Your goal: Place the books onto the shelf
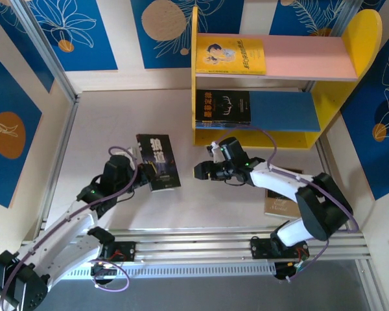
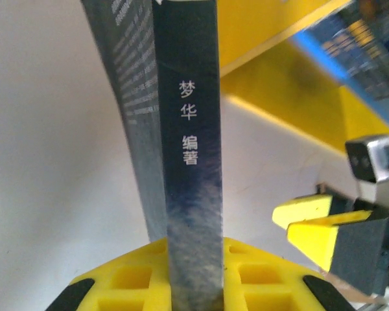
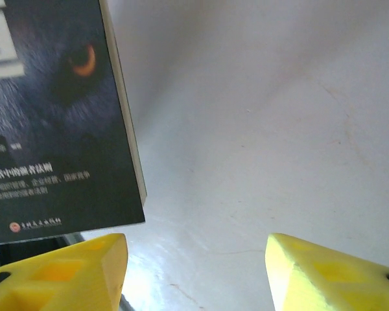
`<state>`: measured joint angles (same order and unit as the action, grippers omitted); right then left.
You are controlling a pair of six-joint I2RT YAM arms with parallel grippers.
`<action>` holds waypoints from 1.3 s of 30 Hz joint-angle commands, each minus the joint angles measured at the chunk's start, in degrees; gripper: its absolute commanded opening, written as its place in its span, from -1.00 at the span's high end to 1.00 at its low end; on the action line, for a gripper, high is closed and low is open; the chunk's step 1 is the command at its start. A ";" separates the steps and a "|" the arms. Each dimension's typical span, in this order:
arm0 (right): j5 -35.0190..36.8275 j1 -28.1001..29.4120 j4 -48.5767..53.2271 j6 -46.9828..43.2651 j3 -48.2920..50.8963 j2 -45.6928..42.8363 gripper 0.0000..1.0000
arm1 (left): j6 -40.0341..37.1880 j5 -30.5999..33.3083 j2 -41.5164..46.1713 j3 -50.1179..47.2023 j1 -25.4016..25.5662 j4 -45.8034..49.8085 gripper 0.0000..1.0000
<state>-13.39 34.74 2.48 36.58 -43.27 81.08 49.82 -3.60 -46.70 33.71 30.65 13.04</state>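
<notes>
Firmly, my left end effector (image 1: 145, 170) clamped the dark book (image 2: 189, 129) — my right end effector (image 3: 198, 269) hung open, empty, over the desk (image 3: 285, 129).

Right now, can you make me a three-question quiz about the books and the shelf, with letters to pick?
1. Where is the yellow book? A on the pink upper board; B on the table; C in the right jaws.
2. On the shelf, what colour is the lower board? A green; B blue; C red.
3. What are the left jaws doing? A standing wide open; B shut on a dark book; C shut on the yellow book.
Answers: 1 A, it lies flat up there. 2 B, plainly blue from above. 3 B, its spine is pinched between them.
</notes>
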 commanded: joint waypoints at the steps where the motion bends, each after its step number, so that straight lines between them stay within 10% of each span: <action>1: 1.47 0.37 -1.62 5.43 1.70 -6.20 -0.23 | -0.83 3.97 2.28 6.28 0.74 -3.21 1.00; 11: 8.10 3.30 -14.78 19.38 4.33 -19.72 -0.54 | -2.07 13.55 3.31 13.53 3.20 -11.99 1.00; 39: 25.16 13.68 -37.06 35.18 2.63 -12.52 -0.75 | -3.58 30.95 -6.59 6.22 23.42 -49.49 1.00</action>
<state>8.01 47.59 -30.79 69.47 -40.18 68.25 48.47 25.87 -53.17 39.35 52.69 -25.58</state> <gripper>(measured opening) 0.879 0.178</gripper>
